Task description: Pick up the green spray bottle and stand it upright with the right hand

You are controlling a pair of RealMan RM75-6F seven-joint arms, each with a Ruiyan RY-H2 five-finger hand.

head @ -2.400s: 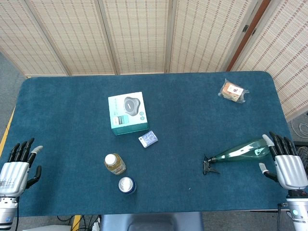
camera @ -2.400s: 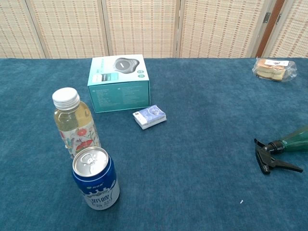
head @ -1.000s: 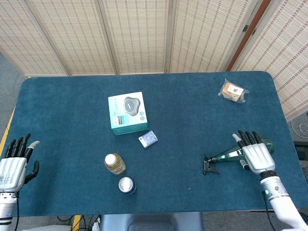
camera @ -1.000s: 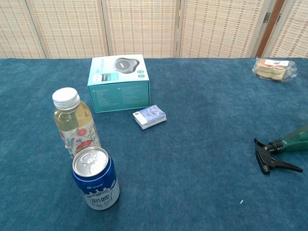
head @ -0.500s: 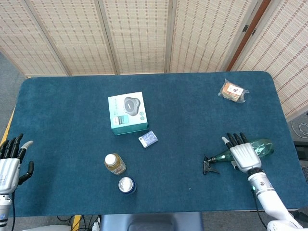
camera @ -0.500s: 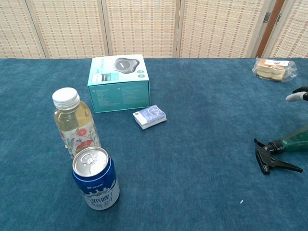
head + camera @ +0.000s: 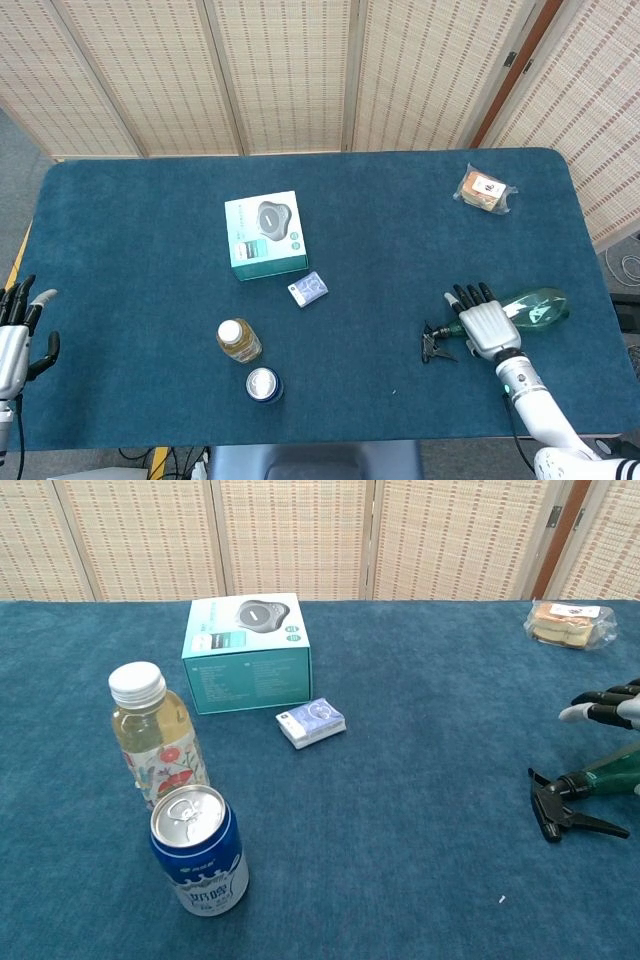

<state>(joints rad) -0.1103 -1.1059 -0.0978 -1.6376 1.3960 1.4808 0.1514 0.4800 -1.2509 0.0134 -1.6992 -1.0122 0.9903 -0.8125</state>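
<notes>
The green spray bottle [image 7: 535,310] lies on its side near the table's right edge, its black trigger head [image 7: 436,343] pointing left; the chest view shows that head [image 7: 563,810] at the right border. My right hand [image 7: 480,318] hovers over the bottle's neck, fingers spread and holding nothing; its fingertips [image 7: 598,706] show above the bottle in the chest view. My left hand [image 7: 17,332] hangs open at the table's left edge, far from the bottle.
A teal box [image 7: 264,234] and a small blue packet [image 7: 308,289] lie mid-table. A capped drink bottle [image 7: 238,340] and a blue can [image 7: 263,384] stand near the front. A wrapped snack [image 7: 485,190] sits at the back right.
My right hand has moved left along the bottle from its base to over its neck. My left hand has drifted left, off toward the table's edge. The bottle has not moved.
</notes>
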